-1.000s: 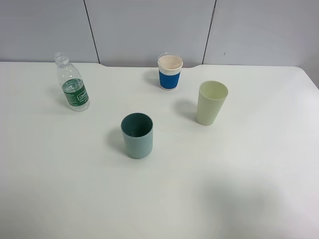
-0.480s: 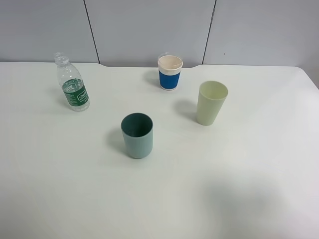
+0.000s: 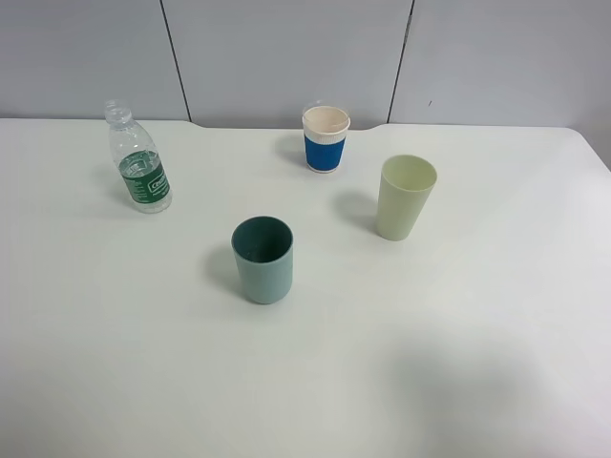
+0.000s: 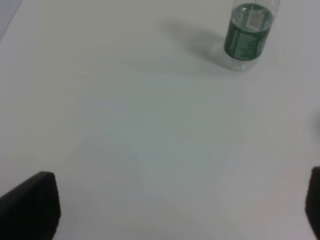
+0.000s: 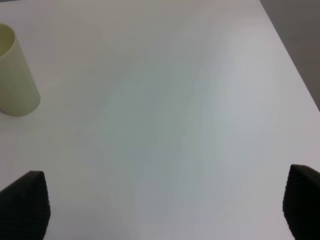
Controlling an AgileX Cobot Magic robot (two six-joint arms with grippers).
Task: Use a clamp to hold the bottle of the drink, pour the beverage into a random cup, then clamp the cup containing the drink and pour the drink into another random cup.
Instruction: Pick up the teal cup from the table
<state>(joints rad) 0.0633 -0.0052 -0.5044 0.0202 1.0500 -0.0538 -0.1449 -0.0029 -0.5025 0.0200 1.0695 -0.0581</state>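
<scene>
- Bottle (image 3: 140, 164) stands upright near the far left corner of the table (image 3: 105, 363), apart from all three cups.
- Cups: blue-sleeved cup (image 3: 326, 139) at the middle of the far edge; pale green cup (image 3: 405, 197) toward the right edge; teal cup (image 3: 263, 260) about mid-table. All upright, none touching.
- Neither arm shows in the high view.
- Left gripper (image 4: 172, 210): jaws spread wide, nothing between them, over bare table; the bottle sits well ahead of it in its wrist view.
- Right gripper (image 5: 162, 207): jaws also spread wide and empty; only the pale green cup shows at the side of its view.
- Step in hand, as I read it: the left arm goes for the bottle.
- Doing it well: keep the jaws wide until they straddle the labelled body, close on the label band rather than the narrow neck, and squeeze gently, since thin plastic probably gives.
- Lift straight up before swinging toward a cup.
- Cannot tell whether the cap is on.
- Against the earlier high-view frames: no difference; bottle and cups sit in the same spots.
</scene>
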